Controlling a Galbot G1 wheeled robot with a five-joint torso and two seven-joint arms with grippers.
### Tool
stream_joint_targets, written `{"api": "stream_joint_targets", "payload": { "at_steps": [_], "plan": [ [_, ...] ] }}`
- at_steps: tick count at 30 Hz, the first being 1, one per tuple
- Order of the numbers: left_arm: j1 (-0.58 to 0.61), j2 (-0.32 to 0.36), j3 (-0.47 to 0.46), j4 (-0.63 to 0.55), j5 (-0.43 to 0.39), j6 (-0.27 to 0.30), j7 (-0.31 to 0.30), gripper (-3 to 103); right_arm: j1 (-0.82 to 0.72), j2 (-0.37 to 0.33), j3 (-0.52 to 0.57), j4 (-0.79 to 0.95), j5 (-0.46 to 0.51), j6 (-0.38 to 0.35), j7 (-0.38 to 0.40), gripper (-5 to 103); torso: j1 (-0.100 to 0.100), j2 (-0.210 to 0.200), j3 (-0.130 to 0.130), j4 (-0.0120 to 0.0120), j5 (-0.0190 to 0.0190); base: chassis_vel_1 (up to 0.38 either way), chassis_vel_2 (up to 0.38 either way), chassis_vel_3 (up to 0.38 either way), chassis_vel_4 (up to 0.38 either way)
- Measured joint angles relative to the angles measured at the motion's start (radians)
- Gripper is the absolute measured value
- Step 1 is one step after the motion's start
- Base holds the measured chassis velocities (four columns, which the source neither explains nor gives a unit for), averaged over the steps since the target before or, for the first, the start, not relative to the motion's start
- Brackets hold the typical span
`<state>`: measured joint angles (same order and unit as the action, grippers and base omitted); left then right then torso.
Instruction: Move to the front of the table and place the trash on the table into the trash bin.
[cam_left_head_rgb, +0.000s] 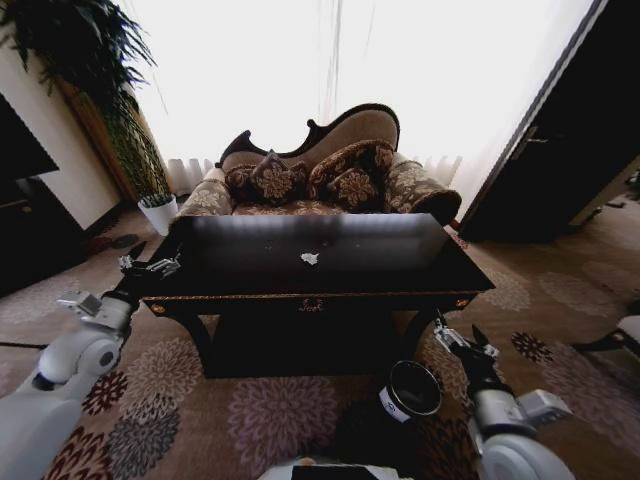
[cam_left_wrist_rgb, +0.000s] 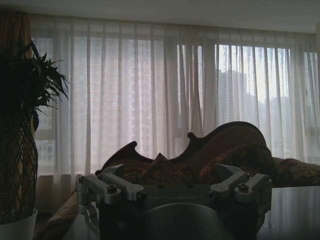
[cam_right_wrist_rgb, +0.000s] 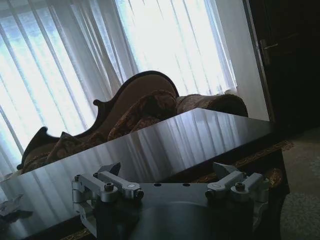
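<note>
Head view: sofa (cam_left_head_rgb: 320, 170) behind table (cam_left_head_rgb: 400, 262), plant pot (cam_left_head_rgb: 157, 212) beside.

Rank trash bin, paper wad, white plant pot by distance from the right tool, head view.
From the right tool, open at the table's front right corner:
1. Trash bin: on the carpet just beside it, toward the middle.
2. Paper wad: mid-tabletop, up and to the left.
3. White plant pot: floor beyond the table's far left corner.
Left tool, open, sits at the table's left edge.
</note>
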<state>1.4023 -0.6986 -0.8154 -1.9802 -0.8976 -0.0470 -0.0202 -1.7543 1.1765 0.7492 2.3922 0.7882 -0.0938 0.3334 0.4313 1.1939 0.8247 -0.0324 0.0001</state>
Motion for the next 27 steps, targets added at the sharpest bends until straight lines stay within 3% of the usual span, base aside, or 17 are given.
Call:
{"api": "stream_joint_targets", "payload": {
  "at_steps": [1, 4, 7, 12, 23, 27],
  "plan": [
    [0.000, 0.000, 0.000, 0.000, 0.000, 0.000, 0.000, 100, 0.000, 0.000, 0.000, 0.000, 0.000, 0.000, 0.000, 100, 0.000, 0.000, 0.000, 0.0000, 0.0000, 0.000, 0.000, 0.000, 0.000],
    [0.000, 0.000, 0.000, 0.000, 0.000, 0.000, 0.000, 100, 0.107, -0.108, -0.055, -0.016, 0.026, -0.046, 0.039, 100, 0.000, 0.000, 0.000, 0.0004, 0.0000, 0.000, 0.000, 0.000, 0.000],
    [0.000, 0.000, 0.000, 0.000, 0.000, 0.000, 0.000, 100, 0.145, -0.151, -0.087, -0.038, 0.030, -0.057, 0.044, 100, 0.000, 0.000, 0.000, 0.0003, 0.0001, 0.000, 0.000, 0.000, 0.000],
    [0.000, 0.000, 0.000, 0.000, 0.000, 0.000, 0.000, 100, 0.271, -0.282, -0.184, -0.091, 0.046, -0.067, 0.046, 100, 0.000, 0.000, 0.000, 0.0000, 0.0001, 0.000, 0.000, 0.000, 0.000],
    [0.000, 0.000, 0.000, 0.000, 0.000, 0.000, 0.000, 100, 0.568, -0.485, -0.375, -0.190, 0.098, -0.081, 0.034, 100, 0.000, 0.000, 0.000, 0.0001, -0.0001, 0.000, 0.000, 0.000, 0.000],
    [0.000, 0.000, 0.000, 0.000, 0.000, 0.000, 0.000, 100, 0.597, -0.527, -0.398, -0.226, 0.096, -0.078, 0.023, 100, 0.000, 0.000, 0.000, 0.0003, 0.0000, 0.000, 0.000, 0.000, 0.000]
  ]
}}
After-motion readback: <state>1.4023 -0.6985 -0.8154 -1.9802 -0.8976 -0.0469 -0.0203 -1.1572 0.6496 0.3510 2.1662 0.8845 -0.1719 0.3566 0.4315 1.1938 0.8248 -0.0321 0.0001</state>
